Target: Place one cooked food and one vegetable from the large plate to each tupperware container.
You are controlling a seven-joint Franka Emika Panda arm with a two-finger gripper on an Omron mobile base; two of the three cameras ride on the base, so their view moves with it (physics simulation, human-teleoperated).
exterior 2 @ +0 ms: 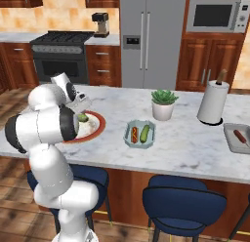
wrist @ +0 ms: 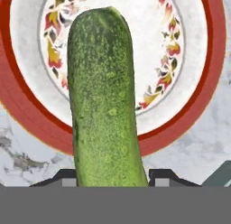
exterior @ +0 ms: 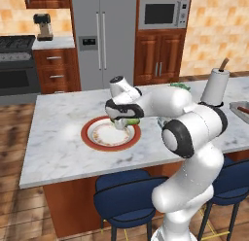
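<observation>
Between the finger tips at the bottom of the hand view, a cucumber [wrist: 104,101] stands lengthwise, its rounded end toward 12 o'clock; the jaws pinch its lower end from either side. Behind it lies the plate [wrist: 31,119], red-rimmed with a white centre and a ring of leaf ornament.

From the left base view, the gripper [exterior: 124,121] hangs over the plate [exterior: 87,138] at its 2 o'clock edge, the green cucumber [exterior: 129,122] showing beneath the hand. No other food is visible on the plate.

From the right base view, the teal tub [exterior 2: 131,140] sits on the marble counter [exterior 2: 185,143] at 3 o'clock from the plate [exterior 2: 97,124], well apart from it; it holds a bunned sausage [exterior 2: 134,133] and a second cucumber [exterior 2: 145,133] side by side. The grey tub [exterior 2: 234,144] lies at the counter's right edge with a plain sausage [exterior 2: 239,135] inside. Farther back stand a potted plant [exterior 2: 163,103] and a paper-towel roll [exterior 2: 213,103].
</observation>
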